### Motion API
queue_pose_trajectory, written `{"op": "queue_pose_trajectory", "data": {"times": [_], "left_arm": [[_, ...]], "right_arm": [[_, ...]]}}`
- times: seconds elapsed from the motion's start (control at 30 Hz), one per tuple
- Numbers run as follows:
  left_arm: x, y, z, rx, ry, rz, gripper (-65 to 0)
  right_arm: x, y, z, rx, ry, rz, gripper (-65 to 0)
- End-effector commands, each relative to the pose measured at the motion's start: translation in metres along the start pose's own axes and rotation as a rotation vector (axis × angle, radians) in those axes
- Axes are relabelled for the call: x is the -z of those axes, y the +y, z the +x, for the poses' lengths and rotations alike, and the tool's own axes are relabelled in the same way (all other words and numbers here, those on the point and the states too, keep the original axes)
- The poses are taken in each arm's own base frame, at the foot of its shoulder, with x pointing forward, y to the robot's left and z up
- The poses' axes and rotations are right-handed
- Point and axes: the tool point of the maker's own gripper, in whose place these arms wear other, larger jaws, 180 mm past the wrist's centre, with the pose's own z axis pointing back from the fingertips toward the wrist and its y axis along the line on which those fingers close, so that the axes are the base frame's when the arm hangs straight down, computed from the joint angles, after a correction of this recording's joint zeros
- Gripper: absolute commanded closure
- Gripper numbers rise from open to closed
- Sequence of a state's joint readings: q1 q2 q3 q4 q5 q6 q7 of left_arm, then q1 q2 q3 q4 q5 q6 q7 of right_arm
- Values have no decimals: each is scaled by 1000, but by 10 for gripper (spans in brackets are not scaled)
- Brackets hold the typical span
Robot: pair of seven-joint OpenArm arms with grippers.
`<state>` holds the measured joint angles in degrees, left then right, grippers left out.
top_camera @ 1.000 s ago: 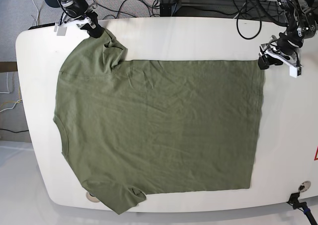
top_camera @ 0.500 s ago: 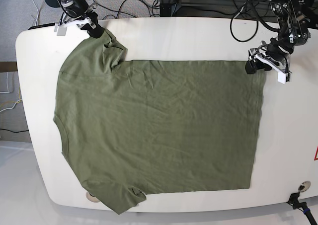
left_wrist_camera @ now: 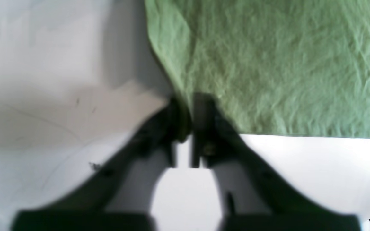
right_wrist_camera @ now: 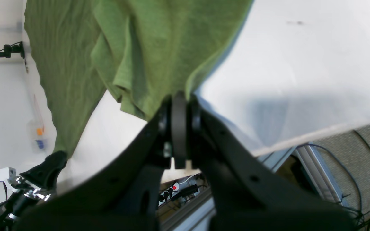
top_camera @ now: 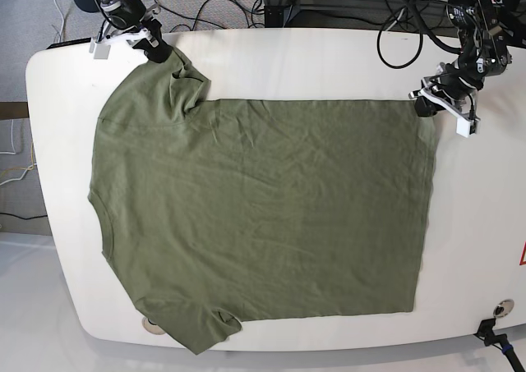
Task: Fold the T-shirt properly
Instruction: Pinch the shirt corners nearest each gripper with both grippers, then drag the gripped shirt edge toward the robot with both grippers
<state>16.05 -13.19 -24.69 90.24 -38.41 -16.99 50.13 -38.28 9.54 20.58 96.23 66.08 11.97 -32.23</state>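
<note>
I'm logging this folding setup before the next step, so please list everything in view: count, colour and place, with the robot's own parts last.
T-shirt: one, olive green, spread flat over most of the table, sleeves toward the base view's left.
Table: one, white with rounded corners, under the shirt.
Cables: several, black, on the grey floor beyond the far edge of the table.
Right tool: one, black with a white part, at the far left of the base view, shut on the bunched sleeve.
Left tool: one, black with a white part, at the far right of the base view, closing on the shirt's far hem corner.
</note>
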Motion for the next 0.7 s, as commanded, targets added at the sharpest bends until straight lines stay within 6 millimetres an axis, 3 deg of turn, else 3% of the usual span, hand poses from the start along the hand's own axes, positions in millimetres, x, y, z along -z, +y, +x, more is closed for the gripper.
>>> {"op": "queue_pose_trajectory", "data": {"times": [0.0,0.17,0.3,0.5,0.67], "left_arm": [[-3,-2,13,16,-36,-8,0],[-2,-4,22,21,-55,-12,0],[-7,-7,26,32,-68,-17,0],[-24,-6,-2,65,-21,1,0],[-46,-5,-42,92,59,21,0]], "right_arm": [[-3,3,4,-15,-4,10,0],[-3,5,5,-18,-6,15,0],[-7,24,11,-52,-23,56,0],[-27,40,5,-89,-16,75,0],[-51,40,-14,-100,25,51,0]]}}
